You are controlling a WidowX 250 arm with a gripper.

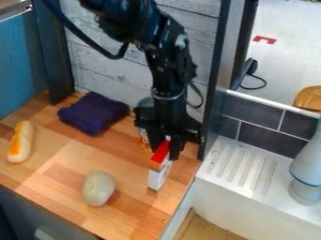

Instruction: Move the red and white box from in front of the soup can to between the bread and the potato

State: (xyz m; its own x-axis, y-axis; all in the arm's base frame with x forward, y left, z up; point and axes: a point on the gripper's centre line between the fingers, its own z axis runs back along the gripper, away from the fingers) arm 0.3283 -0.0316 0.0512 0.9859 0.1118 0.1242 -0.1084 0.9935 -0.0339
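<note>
The black gripper [165, 146] hangs down at the right part of the wooden counter, beside the wall's corner post. Its fingers stand on either side of a small white box with a red top [160, 152], shut on the box's upper part. The box is upright, with its lower end at or just above the counter; I cannot tell which. Just behind and left of the gripper stands a can [143, 139], partly hidden by the arm.
A pale, roundish object [98, 188] lies at the counter's front middle. A hot dog toy [21, 142] is at the far left, and a folded dark purple cloth [93, 113] lies near the back wall. Right of the counter is a white sink with a ribbed drainboard [241, 171] and a grey faucet [306, 168].
</note>
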